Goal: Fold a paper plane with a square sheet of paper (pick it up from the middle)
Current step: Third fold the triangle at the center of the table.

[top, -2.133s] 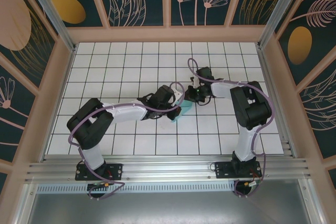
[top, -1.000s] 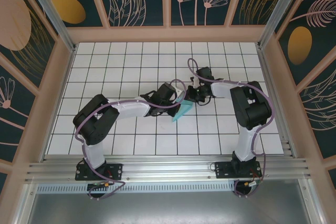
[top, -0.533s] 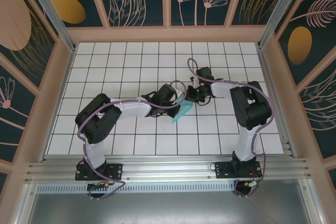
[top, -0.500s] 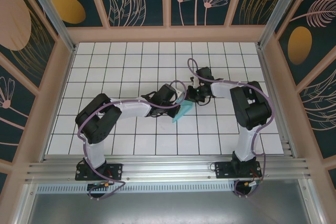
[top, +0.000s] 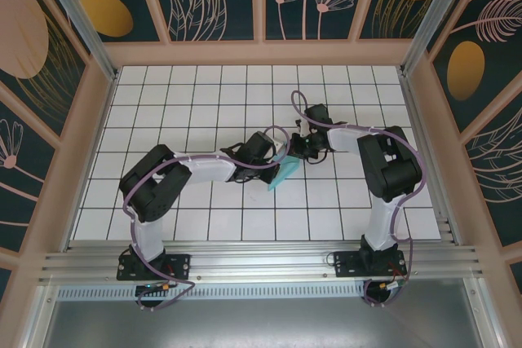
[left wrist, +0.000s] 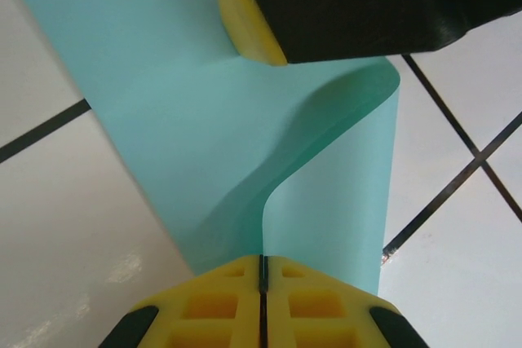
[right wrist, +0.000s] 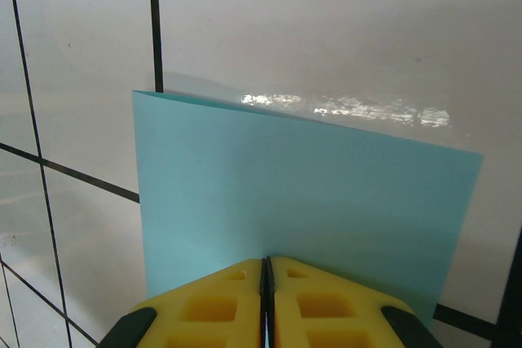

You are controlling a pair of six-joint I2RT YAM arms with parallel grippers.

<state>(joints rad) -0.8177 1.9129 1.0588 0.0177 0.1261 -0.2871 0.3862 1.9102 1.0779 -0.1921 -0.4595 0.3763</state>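
Note:
The square sheet of paper is light teal and folded, lying on the middle of the white grid table. My left gripper comes at it from the left and my right gripper from the right. In the left wrist view the paper curls in an S-bend, and the left gripper is shut on its edge. The right gripper's yellow pad touches the sheet's far end. In the right wrist view the paper lies as a flat panel, with the right gripper shut on its near edge.
Wooden walls with dark floral panels ring the table. An aluminium rail runs along the near edge by both arm bases. Both forearms cross the table's centre.
The left arm's elbow has crept a little to the right and its wrist has turned. The paper now shows a longer teal strip below the grippers. The right arm has held still.

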